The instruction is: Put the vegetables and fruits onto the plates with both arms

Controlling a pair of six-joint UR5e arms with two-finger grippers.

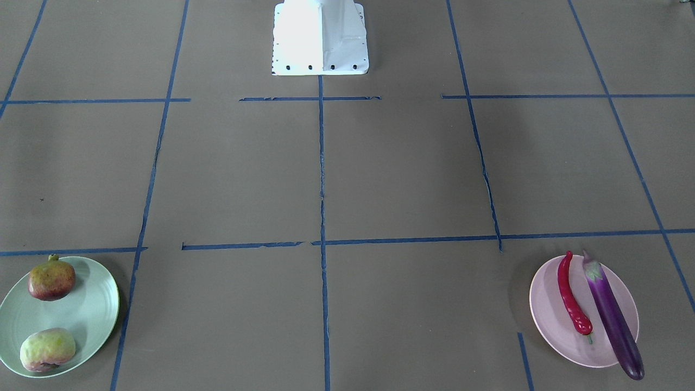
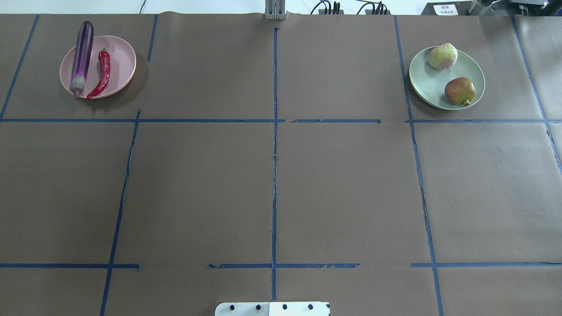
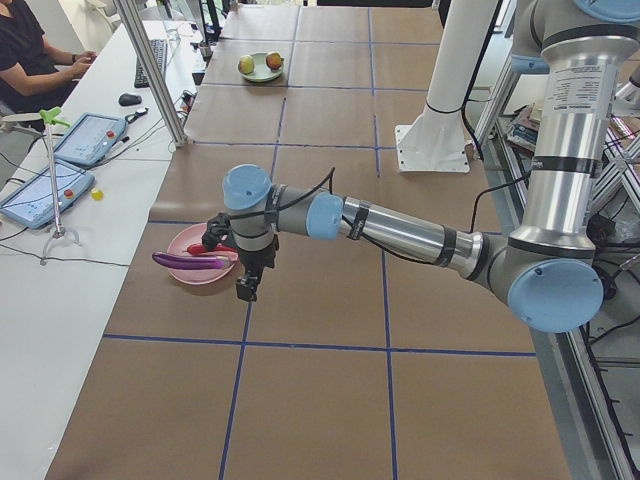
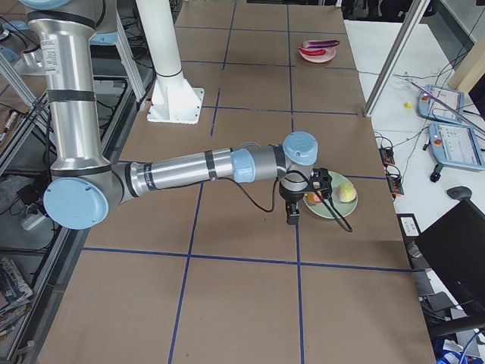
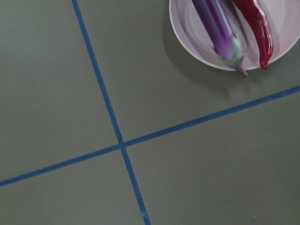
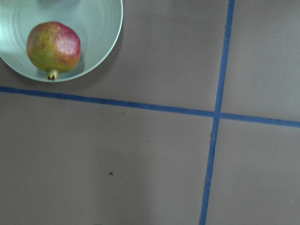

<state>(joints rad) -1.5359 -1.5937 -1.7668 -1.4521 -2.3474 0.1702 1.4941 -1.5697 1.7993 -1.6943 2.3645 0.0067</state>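
Brown paper table (image 2: 197,175) — glossy eggplant (image 2: 83,52) on round pink plate (image 2: 120,57); left end effector (image 3: 245,288), right end effector (image 4: 292,216): wide open.

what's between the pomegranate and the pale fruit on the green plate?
Only bare plate. In the overhead view the pomegranate and the pale fruit sit apart, with a strip of the green plate between them. The front-facing view agrees.
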